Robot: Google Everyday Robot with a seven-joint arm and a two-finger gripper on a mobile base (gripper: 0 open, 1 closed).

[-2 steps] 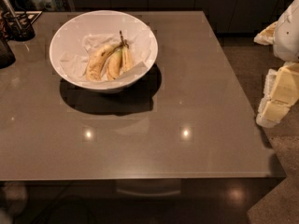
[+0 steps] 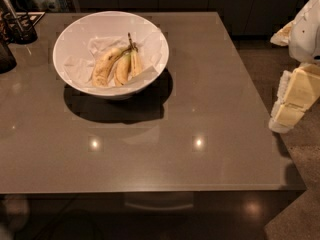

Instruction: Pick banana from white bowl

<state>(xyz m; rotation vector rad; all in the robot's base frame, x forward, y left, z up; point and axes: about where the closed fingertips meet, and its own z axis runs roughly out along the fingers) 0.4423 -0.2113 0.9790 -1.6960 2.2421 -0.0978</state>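
The white bowl (image 2: pixel 70 39) stands at the back left of the grey table. It is lined with white paper and holds three bananas side by side. The banana (image 2: pixel 135 63), pale yellow with a thin dark stem pointing to the back, lies on the right. A fatter brown-speckled banana (image 2: pixel 105 67) lies on the left and a shorter one (image 2: pixel 122 70) between them. My gripper (image 2: pixel 294 100), cream-white, hangs at the right edge of the view, beyond the table's right side, far from the bowl and holding nothing that I can see.
A dark holder with utensils (image 2: pixel 19 28) stands at the back left corner and a dark object (image 2: pixel 5 56) at the left edge. The table's right edge (image 2: pixel 265 119) runs close by the arm. The floor lies to the right.
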